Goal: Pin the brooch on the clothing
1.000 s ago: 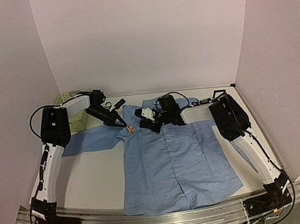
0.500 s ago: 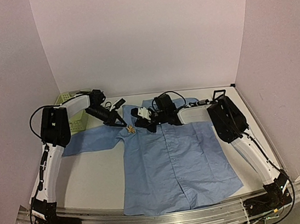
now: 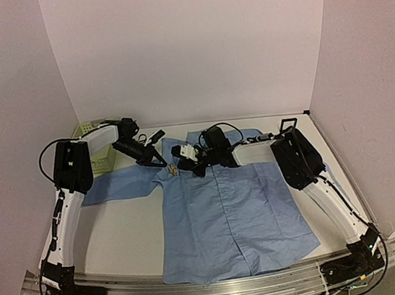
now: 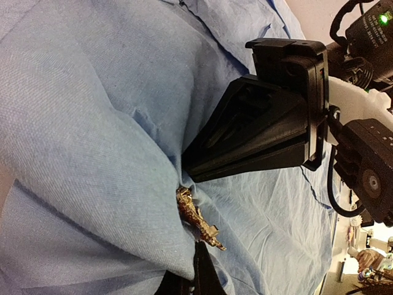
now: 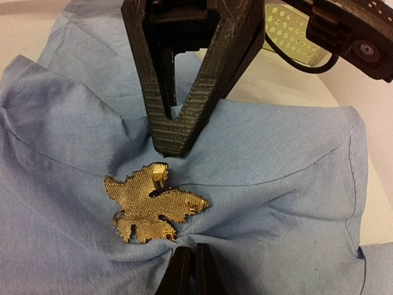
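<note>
The clothing, a light blue shirt [image 3: 228,216], lies spread on the table with its collar at the back. The brooch [image 3: 173,169], a small golden leaf-shaped piece, rests on the shirt's chest left of the collar; the right wrist view shows the brooch [image 5: 150,203] flat on puckered cloth [image 5: 276,160]. My left gripper [image 3: 162,164] is shut, its tip [image 5: 173,144] pressing the cloth just behind the brooch. Opposite it, my right gripper [image 5: 187,261] is shut on a pinch of shirt right at the brooch's near edge. Seen edge-on, the brooch [image 4: 196,218] sits between both tips.
A pale green plastic basket [image 3: 89,143] stands at the back left behind the left arm. A small black square frame [image 3: 288,122] sits at the back right near the wall. White walls close in the table on three sides.
My right gripper has shifted slightly left beside the brooch and closed down. The left arm has stayed put.
</note>
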You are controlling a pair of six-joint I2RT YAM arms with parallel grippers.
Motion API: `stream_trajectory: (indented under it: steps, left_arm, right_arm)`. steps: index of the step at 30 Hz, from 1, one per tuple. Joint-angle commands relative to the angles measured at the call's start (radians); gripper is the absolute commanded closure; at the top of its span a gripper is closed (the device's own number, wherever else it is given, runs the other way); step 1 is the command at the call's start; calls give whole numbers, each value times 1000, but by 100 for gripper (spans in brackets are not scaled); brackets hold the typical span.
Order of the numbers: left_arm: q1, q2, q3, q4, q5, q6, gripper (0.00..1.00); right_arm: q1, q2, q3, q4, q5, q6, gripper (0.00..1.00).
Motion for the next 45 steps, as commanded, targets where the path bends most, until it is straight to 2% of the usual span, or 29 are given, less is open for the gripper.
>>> stream_trajectory:
  steps: [1, 7, 17, 29, 36, 42, 45]
  left_arm:
    - [7, -7, 40, -17, 24, 2, 100]
    - [7, -9, 42, -18, 22, 3, 100]
    - [6, -11, 44, -18, 21, 1, 100]
    - [7, -11, 49, -17, 20, 4, 100]
    - [7, -9, 55, -14, 27, -1, 100]
    - [7, -8, 61, -15, 26, 1, 100]
    - [9, -9, 60, -19, 26, 2, 100]
  right_arm:
    - [-11, -36, -30, -15, 65, 6, 95]
    - [-12, -74, -100, -30, 71, -24, 94]
    - [-10, -92, -122, -36, 79, -26, 90]
    - [8, -40, -42, -33, -45, 3, 89]
    - [17, 0, 20, -20, -47, 36, 90]
    - [20, 10, 27, -16, -40, 43, 96]
    - [20, 1, 20, -16, -36, 40, 91]
